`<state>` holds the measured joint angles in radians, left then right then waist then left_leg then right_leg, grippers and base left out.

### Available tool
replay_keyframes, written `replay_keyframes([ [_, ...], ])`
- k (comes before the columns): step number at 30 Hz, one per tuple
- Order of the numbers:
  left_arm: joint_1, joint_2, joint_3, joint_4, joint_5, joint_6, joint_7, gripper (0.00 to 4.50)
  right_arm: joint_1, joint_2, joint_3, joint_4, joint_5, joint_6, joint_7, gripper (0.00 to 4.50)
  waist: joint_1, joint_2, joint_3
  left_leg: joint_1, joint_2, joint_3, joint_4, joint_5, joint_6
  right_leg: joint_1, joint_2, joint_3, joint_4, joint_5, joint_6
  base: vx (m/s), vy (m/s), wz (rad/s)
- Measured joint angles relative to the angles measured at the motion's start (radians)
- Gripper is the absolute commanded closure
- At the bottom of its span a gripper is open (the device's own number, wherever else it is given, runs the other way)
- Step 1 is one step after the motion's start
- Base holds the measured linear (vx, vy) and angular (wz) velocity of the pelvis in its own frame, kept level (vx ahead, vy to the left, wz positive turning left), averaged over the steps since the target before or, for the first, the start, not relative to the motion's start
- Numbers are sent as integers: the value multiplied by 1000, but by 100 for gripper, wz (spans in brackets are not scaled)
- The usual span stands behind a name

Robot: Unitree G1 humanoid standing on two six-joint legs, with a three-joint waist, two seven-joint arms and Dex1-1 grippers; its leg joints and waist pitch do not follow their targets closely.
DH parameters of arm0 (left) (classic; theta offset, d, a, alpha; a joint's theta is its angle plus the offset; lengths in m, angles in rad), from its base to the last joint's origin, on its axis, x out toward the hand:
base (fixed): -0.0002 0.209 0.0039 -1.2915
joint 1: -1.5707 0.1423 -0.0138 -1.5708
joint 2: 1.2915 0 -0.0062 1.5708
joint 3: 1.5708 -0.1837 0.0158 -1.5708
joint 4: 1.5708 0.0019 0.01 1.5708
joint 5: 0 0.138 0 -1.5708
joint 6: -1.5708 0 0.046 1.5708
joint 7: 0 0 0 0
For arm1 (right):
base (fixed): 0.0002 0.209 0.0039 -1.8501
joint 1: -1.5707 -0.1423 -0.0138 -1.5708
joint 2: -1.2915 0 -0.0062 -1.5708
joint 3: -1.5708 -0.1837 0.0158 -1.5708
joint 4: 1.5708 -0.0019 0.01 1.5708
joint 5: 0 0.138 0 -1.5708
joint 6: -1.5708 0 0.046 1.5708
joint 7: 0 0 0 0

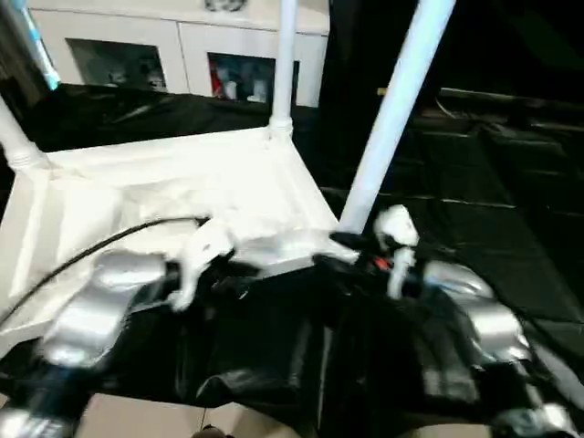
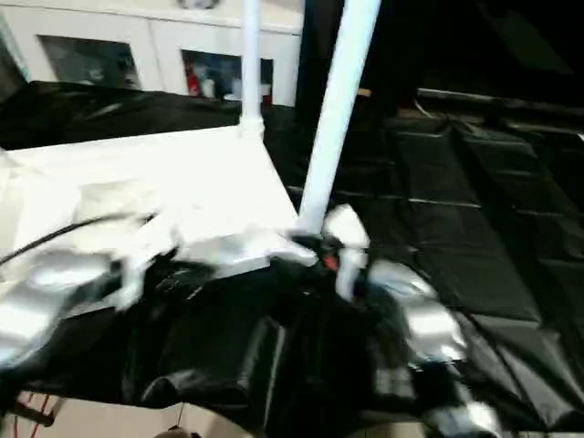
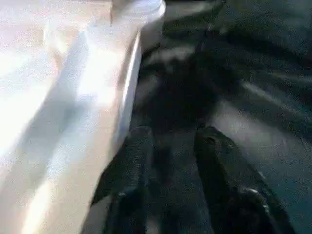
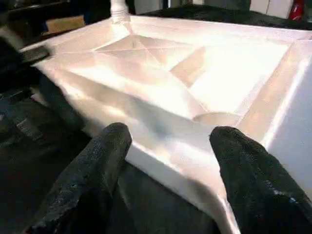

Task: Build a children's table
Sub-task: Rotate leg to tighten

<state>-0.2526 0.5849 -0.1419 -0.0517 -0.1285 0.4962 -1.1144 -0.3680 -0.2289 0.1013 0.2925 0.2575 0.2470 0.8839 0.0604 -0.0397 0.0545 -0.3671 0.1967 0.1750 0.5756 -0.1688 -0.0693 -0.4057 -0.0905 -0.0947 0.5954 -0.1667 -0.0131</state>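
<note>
The children's table (image 1: 182, 196) lies upside down on a black cloth (image 1: 511, 237), its ribbed underside facing up. At the far left corner a white leg (image 1: 13, 135) stands in its socket, cut off by the picture edge. Further right, at the far corner, a second leg (image 1: 285, 64) rises upright from its round socket. Behind them stands a white cabinet (image 1: 173, 50) with glass-fronted compartments.

The left gripper (image 3: 170, 161) sits at the near edge of the upturned top, with a black cable (image 1: 82, 251) running across the white plastic toward it. In the left wrist view its jaws are spread a little with nothing between them; one black finger lies just beside the white rim, the other over the dark cloth, and a corner socket (image 3: 139, 9) shows further along that rim.

To the right, a third leg (image 1: 397, 105) slants up from the near right corner of the top, leaning to the right rather than standing straight. The right gripper (image 4: 168, 161) is at that same corner. In the right wrist view its jaws are spread wide, one finger on each side of the corner of the rim, and the open round socket (image 4: 217, 118) lies just beyond them; whether the fingers touch the plastic cannot be told
</note>
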Motion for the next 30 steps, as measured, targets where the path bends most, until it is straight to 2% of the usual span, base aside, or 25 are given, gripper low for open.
replay_keyframes([
  [2,65,24,33,-69,-3,52,25,225,-22,54,6,40,-17,-10,-47,139,-4,-1,0,0,0,0,0,0,0,0,0,0,0,0,0,0,0,0],
  [5,122,43,49,-127,-2,101,60,217,-60,131,4,113,-32,-26,-151,139,-9,-1,0,1,0,0,0,0,-1,0,0,0,1,0,0,0,0,0],
  [7,137,52,49,-133,8,113,83,195,-83,164,-5,148,-37,-37,-222,139,-9,-1,1,1,0,0,0,1,-1,0,0,1,1,0,0,0,0,0],
  [12,154,55,53,-118,78,117,198,150,-168,261,-98,297,-42,-85,-506,139,-5,-1,1,1,0,0,2,1,-1,2,1,2,1,-1,2,0,0,0],
  [19,147,33,55,-71,124,107,313,96,-220,252,-169,408,-50,-156,-655,139,-3,-1,0,1,0,0,3,1,-1,3,1,3,2,-1,2,0,0,0],
  [25,144,26,63,-46,143,45,387,50,-291,190,-214,528,-56,-218,-707,139,-1,-2,0,0,0,-1,4,1,-1,2,1,3,5,-1,2,0,0,0],
  [28,183,20,106,-44,143,-8,424,29,-314,139,-244,573,-58,-249,-728,139,-9,-2,0,0,0,-1,6,1,-1,2,1,4,6,0,0,0,0,0],
  [30,231,4,150,-53,131,-58,436,10,-319,109,-266,588,-58,-259,-734,139,-21,-3,0,-1,0,-1,6,1,-1,1,2,4,5,0,1,0,0,0],
])
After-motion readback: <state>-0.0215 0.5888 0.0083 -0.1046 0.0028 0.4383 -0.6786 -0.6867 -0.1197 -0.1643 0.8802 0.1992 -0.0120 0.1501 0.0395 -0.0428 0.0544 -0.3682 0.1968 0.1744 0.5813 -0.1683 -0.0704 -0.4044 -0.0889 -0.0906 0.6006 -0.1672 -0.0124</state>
